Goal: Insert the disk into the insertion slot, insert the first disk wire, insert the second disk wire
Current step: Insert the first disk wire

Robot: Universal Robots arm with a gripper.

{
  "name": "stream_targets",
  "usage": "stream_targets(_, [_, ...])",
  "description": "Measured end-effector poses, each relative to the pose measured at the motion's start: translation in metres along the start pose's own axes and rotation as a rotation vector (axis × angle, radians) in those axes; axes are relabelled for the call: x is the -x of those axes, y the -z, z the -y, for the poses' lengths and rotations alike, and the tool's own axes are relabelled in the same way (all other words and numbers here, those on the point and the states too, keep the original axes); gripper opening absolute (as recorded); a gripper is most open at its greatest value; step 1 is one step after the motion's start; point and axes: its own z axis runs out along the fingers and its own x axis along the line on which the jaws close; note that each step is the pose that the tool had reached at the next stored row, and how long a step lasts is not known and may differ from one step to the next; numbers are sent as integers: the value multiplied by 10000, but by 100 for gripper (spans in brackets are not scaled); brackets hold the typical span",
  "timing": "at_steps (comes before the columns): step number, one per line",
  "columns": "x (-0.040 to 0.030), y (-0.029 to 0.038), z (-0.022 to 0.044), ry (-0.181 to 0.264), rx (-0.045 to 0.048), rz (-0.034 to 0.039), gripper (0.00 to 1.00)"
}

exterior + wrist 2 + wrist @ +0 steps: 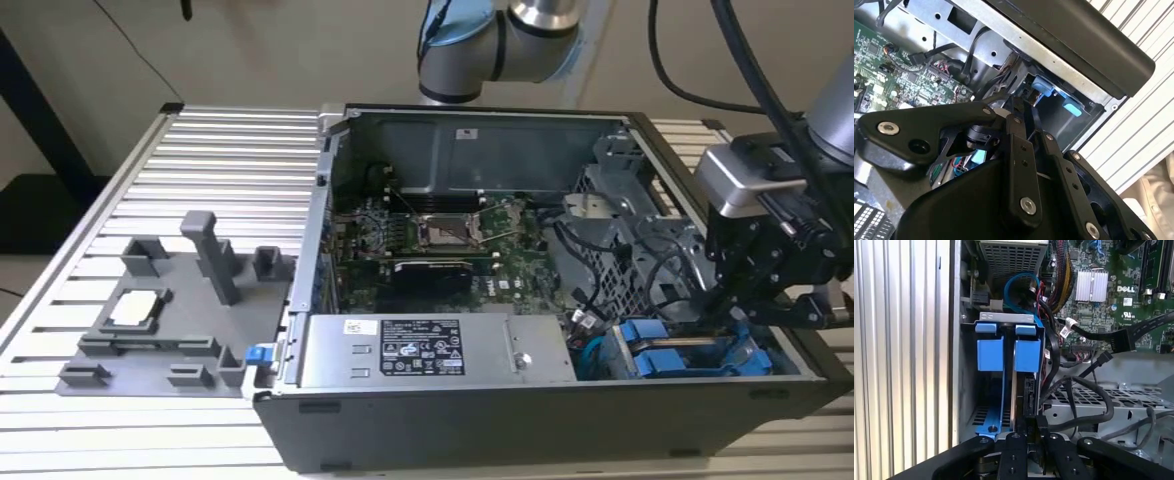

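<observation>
The disk (1015, 390) stands edge-on in its blue carrier (1026, 354) inside the insertion slot (981, 416), a grey metal drive cage at the case's front corner. A second blue carrier (990, 352) sits beside it. In the exterior view the blue carriers (667, 352) show in the cage (627, 300) at the exterior view's right. My gripper (1030, 424) is right over the disk's end, fingers drawn together on a black wire connector (1029, 399) that touches the disk. The gripper (747, 312) hangs over the cage, and its fingers (1015, 131) point down at the disk's end.
The open computer case (320, 300) holds a green motherboard (441, 235), a power supply (400, 350), a blue cable loop (1014, 282) and black wire bundles (1094, 390) beside the cage. A grey fixture tray (160, 345) lies on the slatted table (227, 150) at the exterior view's left.
</observation>
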Motion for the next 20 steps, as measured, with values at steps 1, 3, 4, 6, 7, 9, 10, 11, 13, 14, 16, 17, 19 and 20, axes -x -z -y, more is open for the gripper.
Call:
stream_targets(1, [0, -4, 0, -7, 0, -1, 19])
stream_targets(3, [1, -9, 0, -20, 0, -5, 19])
stream_targets(4, [2, -11, -1, -25, 0, -6, 19])
stream_targets(6, [3, -17, -1, -40, -1, -5, 19])
stream_targets(7, [3, -19, -1, -47, -1, -6, 19])
stream_targets(9, [3, -24, -1, -74, -1, -13, 19])
stream_targets(10, [3, -27, -1, -87, -2, -18, 19])
stream_targets(11, [3, -31, -1, -98, -2, -20, 19])
stream_targets(13, [3, -45, -2, -120, -1, -36, 19])
stream_targets(14, [3, -55, -3, -132, -1, -44, 19])
stream_targets(16, [2, -72, -4, -156, -1, -56, 19])
stream_targets(17, [2, -78, -4, -163, -2, -62, 19])
stream_targets(19, [2, -82, -4, -166, -2, -62, 19])
stream_targets(20, [2, -83, -5, -167, -3, -60, 19])
